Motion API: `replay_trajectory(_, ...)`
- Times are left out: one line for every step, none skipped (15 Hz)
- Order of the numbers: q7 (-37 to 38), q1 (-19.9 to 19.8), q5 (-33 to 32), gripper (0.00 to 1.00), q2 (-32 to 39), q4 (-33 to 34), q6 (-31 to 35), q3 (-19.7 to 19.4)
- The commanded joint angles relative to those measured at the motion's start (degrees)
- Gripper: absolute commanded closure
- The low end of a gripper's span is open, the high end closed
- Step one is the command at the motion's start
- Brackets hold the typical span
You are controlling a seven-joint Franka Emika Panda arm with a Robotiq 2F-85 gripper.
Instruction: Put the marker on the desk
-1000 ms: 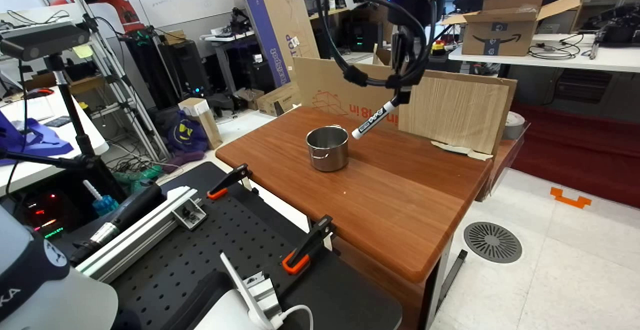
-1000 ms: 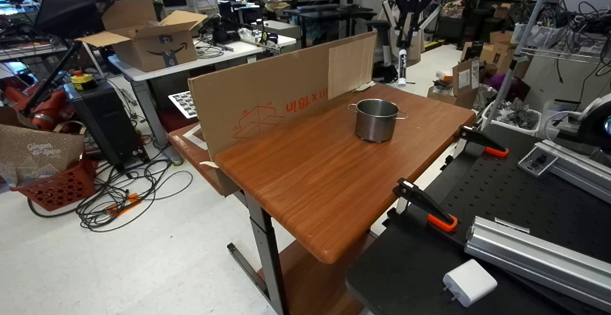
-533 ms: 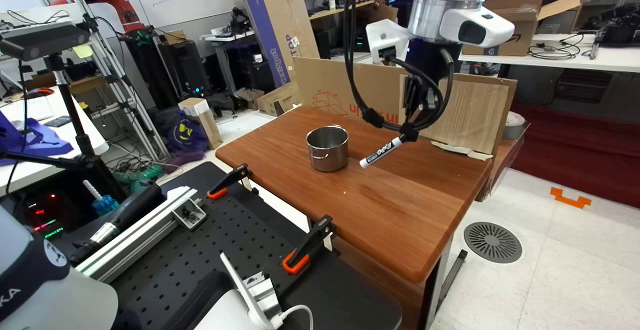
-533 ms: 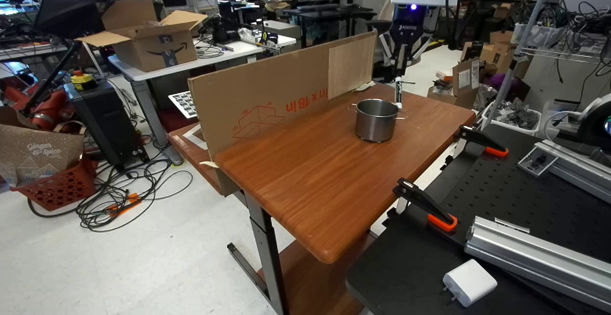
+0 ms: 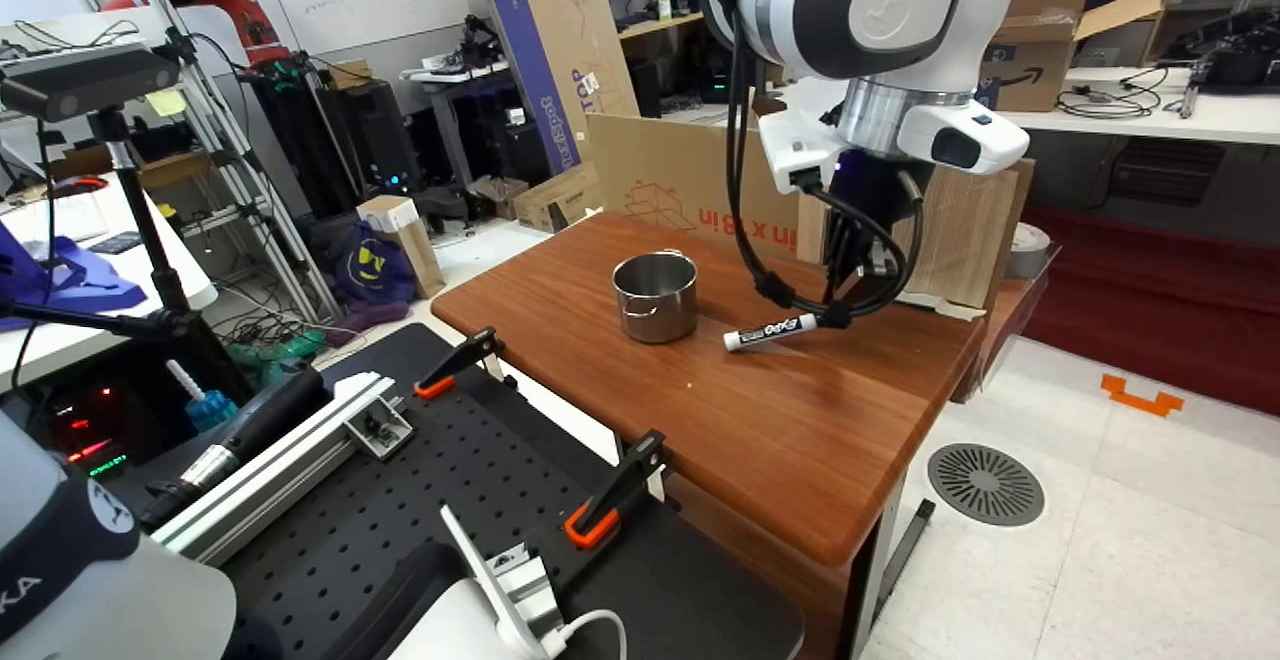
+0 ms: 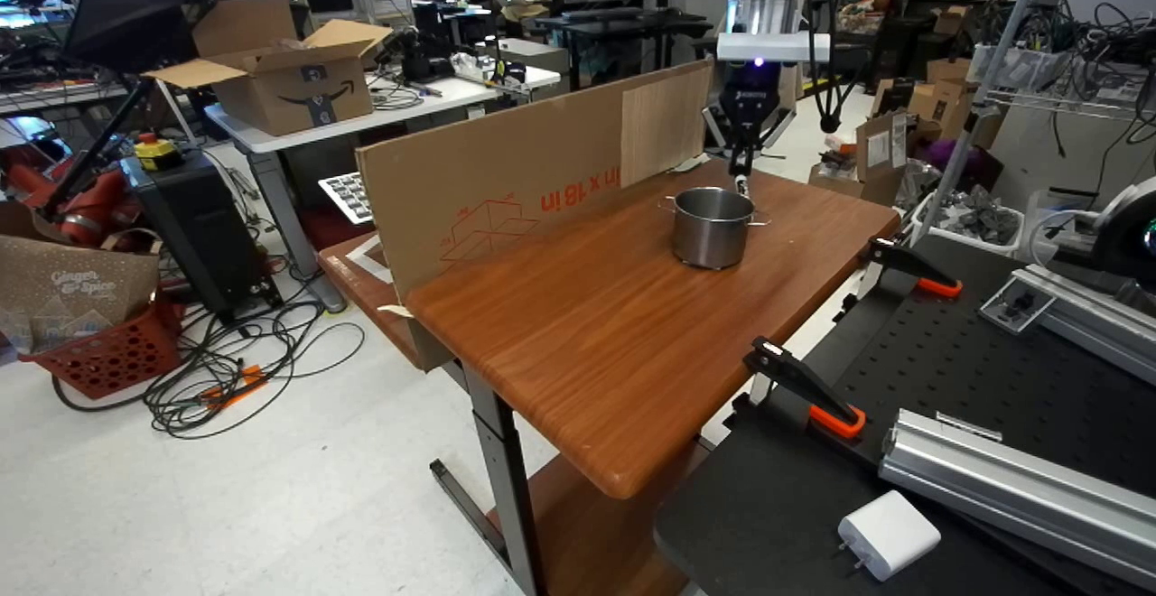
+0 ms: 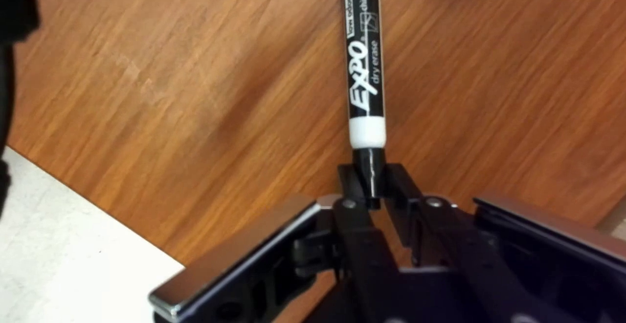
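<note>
The marker is a white and black Expo pen with a black cap. It shows in an exterior view (image 5: 768, 332), small in an exterior view (image 6: 742, 186) and large in the wrist view (image 7: 364, 68). My gripper (image 7: 372, 181) is shut on its cap end, with a finger on either side. The gripper also shows above the desk in an exterior view (image 6: 742, 167). The marker lies nearly level, low over the reddish-brown desk (image 5: 750, 430); I cannot tell whether its white end touches the top. Cables partly hide the fingers in an exterior view (image 5: 838, 305).
A metal pot (image 5: 655, 305) with thin handles stands on the desk beside the marker's white end. A cardboard panel (image 6: 506, 181) stands along one desk edge. Orange-handled clamps (image 5: 610, 500) and a black perforated board (image 5: 470, 480) adjoin the opposite edge.
The arm has come down toward the desk with the marker held. The marker has gone from a steep slant high up to nearly level, low over the desk. The pot has not moved.
</note>
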Motion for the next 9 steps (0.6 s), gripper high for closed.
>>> replay_trajectory(0.4, -0.1, 0.2, 0.95, 3.5, 4.1, -0.7, -0.4)
replay_trajectory(0.6, -0.1, 0.1, 0.95, 4.2, 4.8, -0.6, -0.4)
replay_trajectory(1.0, 0.1, 0.0, 0.95, 4.7, 5.2, -0.4, -0.6)
replay_trajectory(1.5, 0.3, -0.2, 0.95, 5.2, 5.7, -0.2, -0.8)
replay_trajectory(1.8, 0.3, -0.1, 0.95, 5.6, 6.2, -0.4, -0.8)
replay_trajectory(2.4, 0.5, -0.2, 0.56, 6.0, 6.6, -0.5, -1.0)
replay_trajectory(3.1, 0.7, -0.4, 0.55, 6.2, 6.9, -0.6, -1.2)
replay_trajectory(3.3, 0.8, -0.4, 0.48, 6.4, 7.0, -0.2, -1.2)
replay_trajectory(3.5, 0.8, -0.3, 0.42, 6.5, 7.2, -0.3, -1.1)
